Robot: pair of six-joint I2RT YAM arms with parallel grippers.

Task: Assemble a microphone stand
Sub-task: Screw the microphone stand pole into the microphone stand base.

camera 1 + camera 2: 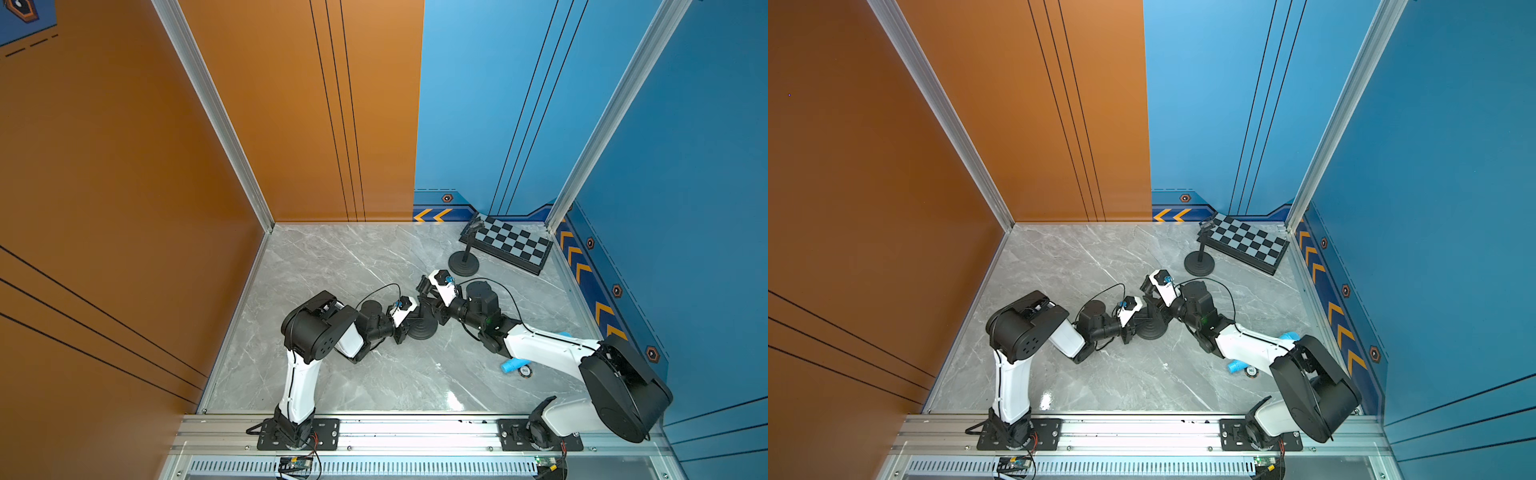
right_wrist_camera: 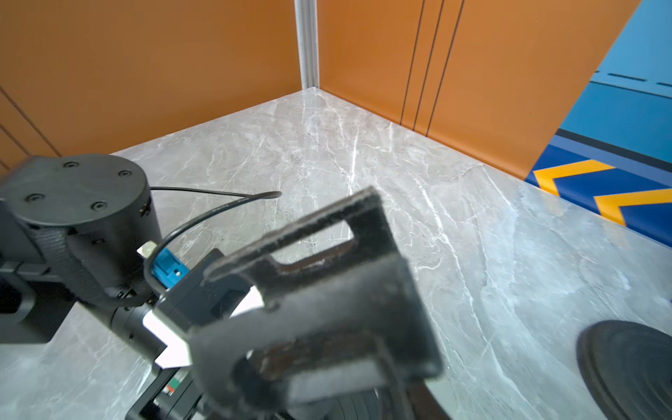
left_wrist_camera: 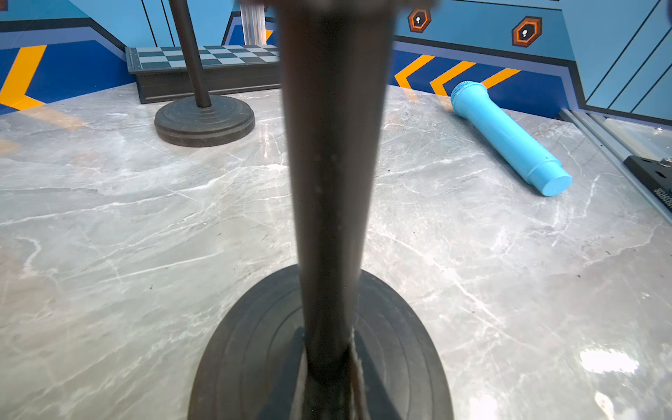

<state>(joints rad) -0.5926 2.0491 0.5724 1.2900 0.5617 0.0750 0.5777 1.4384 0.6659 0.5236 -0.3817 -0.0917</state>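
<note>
Stand pole being gripped.
Left gripper (image 1: 410,322) is clamping shut on the upright pole (image 3: 331,163) above its base (image 3: 251,349); right gripper (image 1: 424,288) is hovering alongside, opening not discernible.

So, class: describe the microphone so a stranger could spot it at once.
Find the marble table, then the right arm reaching across it. Beneath that arm lies the microphone, flat on its side. Unlike the upright black stand, it is bright blue.

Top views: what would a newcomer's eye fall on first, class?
The left arm and right arm meet over a black stand mid-table. A bright blue microphone lies flat under the right arm; a second stand stands by a chessboard in the far right corner.
</note>
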